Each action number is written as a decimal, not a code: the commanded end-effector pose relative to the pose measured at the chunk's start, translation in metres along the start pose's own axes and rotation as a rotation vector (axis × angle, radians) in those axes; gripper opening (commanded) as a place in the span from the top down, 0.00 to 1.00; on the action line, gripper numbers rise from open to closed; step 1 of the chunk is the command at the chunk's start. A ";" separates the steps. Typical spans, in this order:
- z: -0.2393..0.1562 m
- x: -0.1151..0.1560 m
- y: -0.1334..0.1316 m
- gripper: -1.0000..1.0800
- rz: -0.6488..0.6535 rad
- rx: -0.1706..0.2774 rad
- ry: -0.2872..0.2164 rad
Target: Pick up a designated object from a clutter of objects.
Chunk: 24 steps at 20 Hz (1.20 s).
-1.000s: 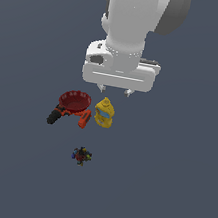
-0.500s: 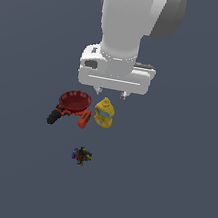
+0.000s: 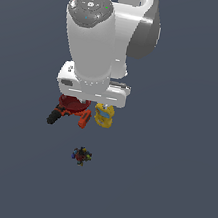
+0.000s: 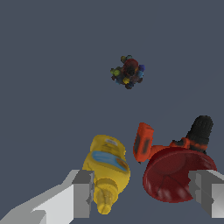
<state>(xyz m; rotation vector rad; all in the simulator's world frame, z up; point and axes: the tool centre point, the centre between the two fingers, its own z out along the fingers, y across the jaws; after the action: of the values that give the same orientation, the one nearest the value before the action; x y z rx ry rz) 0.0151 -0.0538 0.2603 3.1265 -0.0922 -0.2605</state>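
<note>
Because the arm's white wrist housing hangs directly over the clutter in the exterior view, the dark-red bowl is only slightly hidden there, and most of it is seen below the housing. The gripper's fingertips can just be made out in that view. In the wrist view the gripper is seen spread wide, with two blocky grey fingertips well apart and nothing pinched between them; both fingers are cut off by the picture's edge.

The orange-red power drill lies on its side against the bowl, at the exterior view's left of the yellow bottle. In the wrist view its body is partly covered by the bowl, so only the boxy orange base and the black ribbed tip are shown clearly. The bowl is rendered as round and glossy, slightly translucent. The bottle is lying down, smooth and rounded, with a blue and orange label and a narrow nozzle. A tiny dark multicoloured toy sits apart from the group; its knobbly shape is too small to be resolved further. All items rest on a plain grey-blue floor.
</note>
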 end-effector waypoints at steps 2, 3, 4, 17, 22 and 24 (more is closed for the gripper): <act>0.023 0.011 0.029 0.19 0.032 0.003 -0.057; 0.030 0.013 0.038 0.19 0.041 0.004 -0.075; 0.037 0.016 0.047 0.19 0.051 0.005 -0.092; 0.143 0.023 0.161 0.19 0.164 0.030 -0.316; 0.176 0.016 0.193 0.19 0.194 0.042 -0.382; 0.187 0.013 0.202 0.19 0.203 0.046 -0.402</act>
<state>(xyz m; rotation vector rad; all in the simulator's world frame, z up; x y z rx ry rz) -0.0112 -0.2489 0.0829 3.0298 -0.4059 -0.8621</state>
